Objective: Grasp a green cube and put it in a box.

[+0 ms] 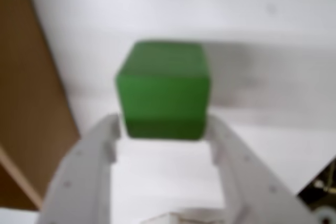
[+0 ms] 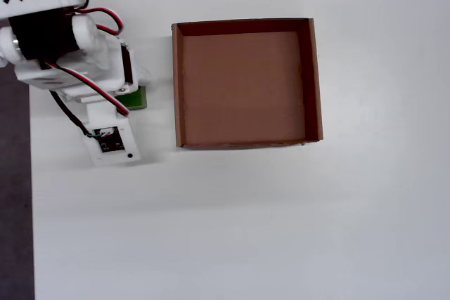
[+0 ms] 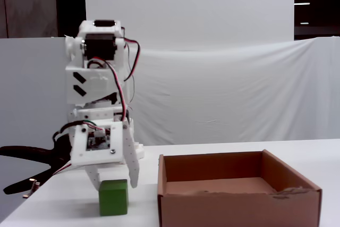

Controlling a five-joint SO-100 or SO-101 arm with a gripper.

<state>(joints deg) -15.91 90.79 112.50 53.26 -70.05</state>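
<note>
The green cube (image 1: 163,90) sits on the white table, just left of the box in the overhead view, where only its edge (image 2: 135,98) shows under the arm. My gripper (image 1: 164,129) is open. Its white fingertips (image 1: 111,132) stand on either side of the cube's near end, level with the cube's top in the fixed view (image 3: 114,184). I cannot tell if they touch it. The cube (image 3: 113,197) rests on the table. The brown cardboard box (image 2: 176,82) is empty; it also shows in the fixed view (image 3: 234,208) and at the left of the wrist view (image 1: 31,103).
The arm's white body with red and black wires (image 2: 70,47) stands over the cube. A black clamp (image 3: 26,155) lies at the table's left edge. The table edge (image 2: 29,209) runs down the left of the overhead view. White table lies to the right of and below the box in the overhead view.
</note>
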